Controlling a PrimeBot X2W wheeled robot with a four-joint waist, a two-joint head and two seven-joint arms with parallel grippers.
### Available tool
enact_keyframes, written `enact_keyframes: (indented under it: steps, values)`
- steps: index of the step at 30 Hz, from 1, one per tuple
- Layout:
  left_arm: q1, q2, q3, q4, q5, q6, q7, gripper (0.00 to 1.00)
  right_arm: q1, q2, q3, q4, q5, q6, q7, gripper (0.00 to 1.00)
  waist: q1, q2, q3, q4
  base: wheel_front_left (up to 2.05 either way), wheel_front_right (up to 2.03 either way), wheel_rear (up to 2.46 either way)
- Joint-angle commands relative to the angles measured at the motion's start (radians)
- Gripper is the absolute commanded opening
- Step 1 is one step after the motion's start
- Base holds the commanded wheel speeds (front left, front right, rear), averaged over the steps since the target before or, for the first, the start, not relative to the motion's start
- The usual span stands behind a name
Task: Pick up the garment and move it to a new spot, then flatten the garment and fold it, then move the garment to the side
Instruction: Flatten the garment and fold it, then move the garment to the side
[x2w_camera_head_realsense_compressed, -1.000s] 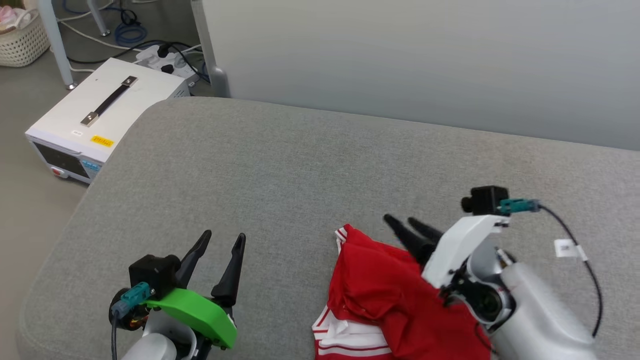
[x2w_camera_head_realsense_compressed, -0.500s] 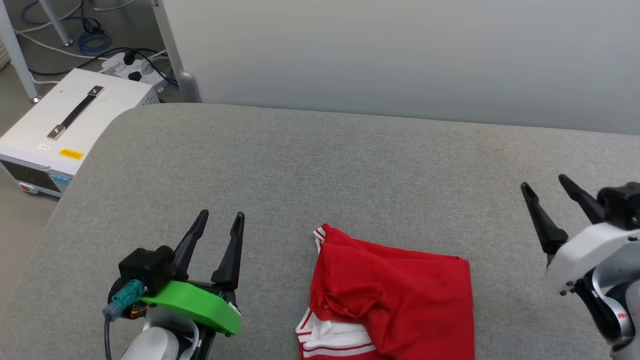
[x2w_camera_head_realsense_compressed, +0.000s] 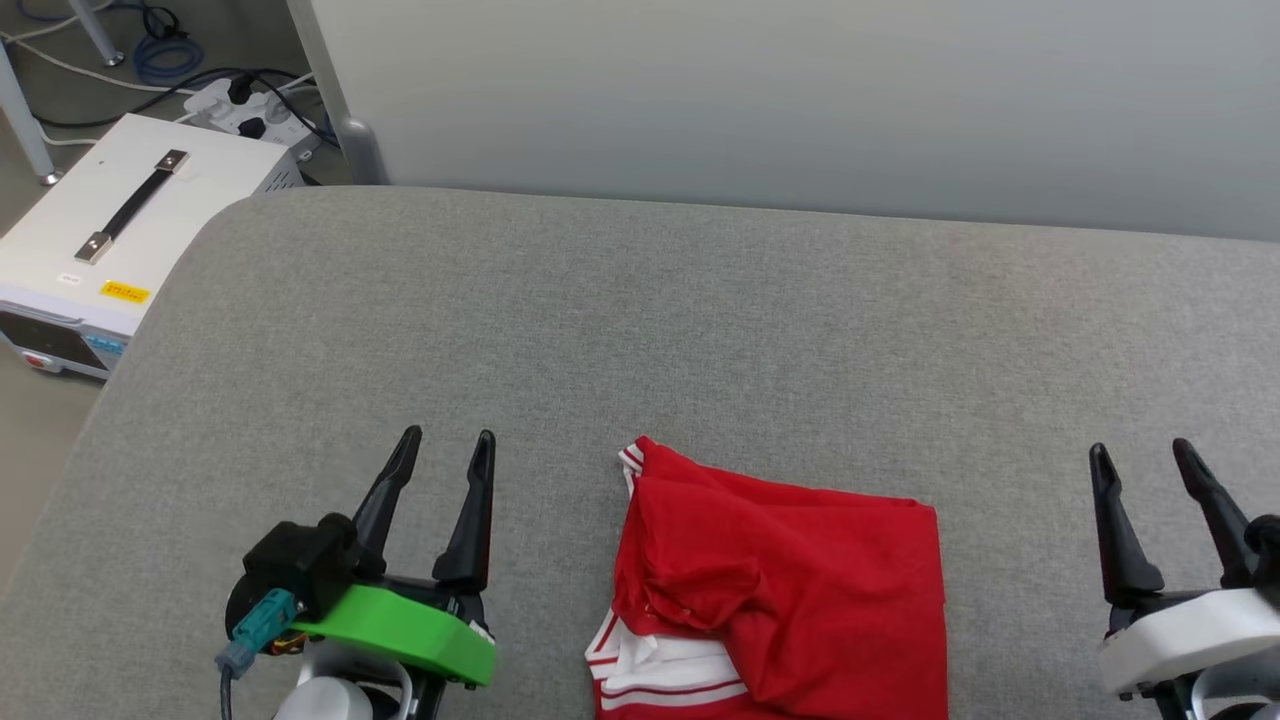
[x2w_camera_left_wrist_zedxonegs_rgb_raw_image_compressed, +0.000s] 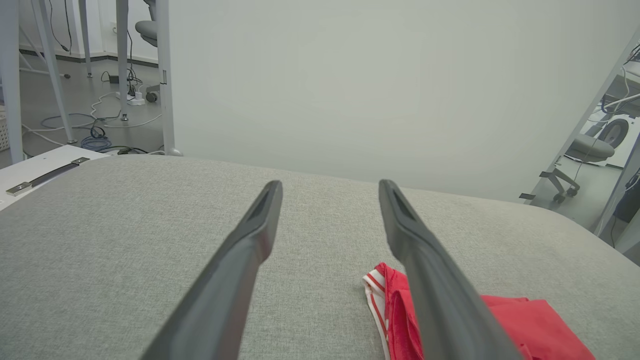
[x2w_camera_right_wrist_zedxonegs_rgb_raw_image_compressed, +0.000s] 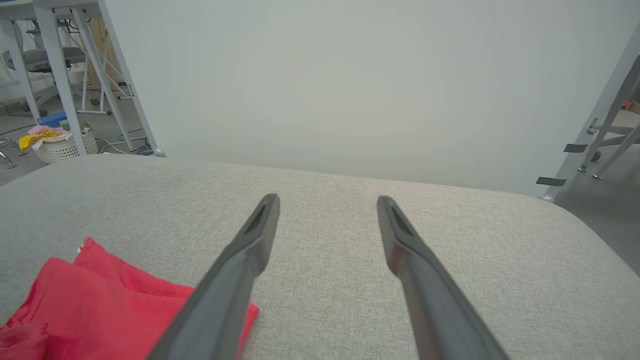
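Lying near the front edge of the grey cushioned surface (x2w_camera_head_realsense_compressed: 700, 320), one garment (x2w_camera_head_realsense_compressed: 780, 590) is folded into a rough red rectangle. One white sleeve with red stripes shows at its lower left corner and a bit of striped trim at its upper left corner. Two grippers flank it, one on each side, and neither touches it. The left gripper (x2w_camera_head_realsense_compressed: 449, 435), on a green mount, hovers near the garment's left edge, its two dark fingers apart with nothing between them. The right gripper (x2w_camera_head_realsense_compressed: 1140, 448), on a white mount, is farther from the garment's right edge, and its two fingers are likewise spread and empty. All four fingers point toward the pale partition wall (x2w_camera_head_realsense_compressed: 800, 90) behind the surface. On the floor to the left stands one white box (x2w_camera_head_realsense_compressed: 120, 230) with a single black handle and one yellow label on top. Beyond it lies a white power strip (x2w_camera_head_realsense_compressed: 250, 105) with dark cables. In the right wrist view, one pale basket (x2w_camera_right_wrist_zedxonegs_rgb_raw_image_compressed: 65, 145) holding yellow and pink cloth sits on the floor among table legs.
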Motion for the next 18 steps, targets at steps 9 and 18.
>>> enact_keyframes:
  steps: [9, 18]
  values:
    - [0.024, -0.048, 0.039, 0.006, 0.083, -0.03, -0.006, 1.0, 0.02, 0.059, 0.003, 0.021, -0.027, 0.0, -0.055, 1.0, 0.0, -0.0001, 0.008, 0.001, 0.0, 0.0, 0.0]
    - [0.017, -0.062, 0.051, 0.012, 0.097, -0.035, -0.006, 1.0, 0.01, 0.05, 0.012, 0.028, -0.02, 0.0, -0.047, 1.0, 0.0, -0.0001, 0.016, 0.005, 0.0, 0.0, 0.0]
